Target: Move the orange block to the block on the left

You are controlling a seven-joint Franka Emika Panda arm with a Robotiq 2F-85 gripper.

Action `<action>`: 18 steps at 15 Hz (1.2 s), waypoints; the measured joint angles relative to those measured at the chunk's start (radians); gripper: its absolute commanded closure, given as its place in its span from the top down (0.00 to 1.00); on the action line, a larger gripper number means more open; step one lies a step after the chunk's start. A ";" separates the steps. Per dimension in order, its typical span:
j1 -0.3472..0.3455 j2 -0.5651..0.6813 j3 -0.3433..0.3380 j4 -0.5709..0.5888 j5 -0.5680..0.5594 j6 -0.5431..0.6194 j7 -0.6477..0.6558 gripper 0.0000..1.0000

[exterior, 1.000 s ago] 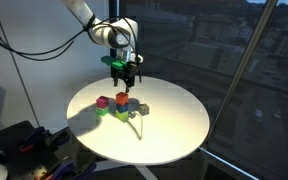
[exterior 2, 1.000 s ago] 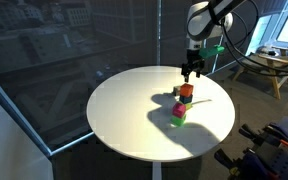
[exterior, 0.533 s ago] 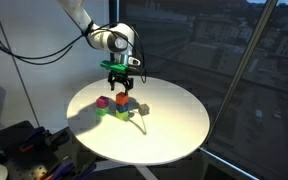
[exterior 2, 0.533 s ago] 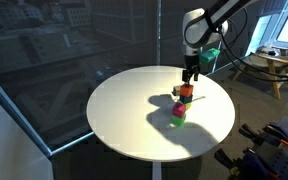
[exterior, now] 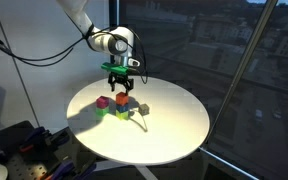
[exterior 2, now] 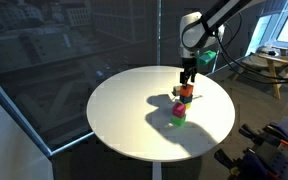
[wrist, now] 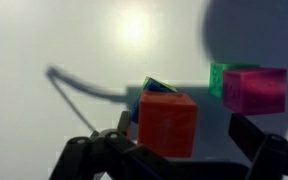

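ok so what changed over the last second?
The end effector came down closer to the orange block, with its jaws open and nothing gripped. The orange block, the pink block and the table stayed put.

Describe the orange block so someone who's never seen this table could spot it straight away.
Find the round white table; a small cluster of coloured blocks sits near its middle. The orange block is the one directly under the robot's pincer, the only orange one, with a magenta block beside it.
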 measured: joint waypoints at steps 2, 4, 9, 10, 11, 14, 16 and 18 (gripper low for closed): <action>0.000 0.002 0.000 -0.001 0.000 0.000 0.000 1.00; 0.000 0.002 0.000 -0.001 0.000 0.000 0.000 1.00; 0.000 0.002 0.000 -0.001 0.000 0.000 0.000 1.00; 0.000 0.002 0.000 -0.001 0.000 0.000 0.000 1.00; 0.000 0.002 0.000 -0.001 0.000 0.000 0.000 1.00; 0.000 0.004 0.000 -0.002 0.000 0.006 0.001 1.00; 0.000 0.005 0.000 -0.002 0.001 0.027 0.002 1.00; 0.000 0.005 0.000 -0.003 0.001 0.050 0.004 1.00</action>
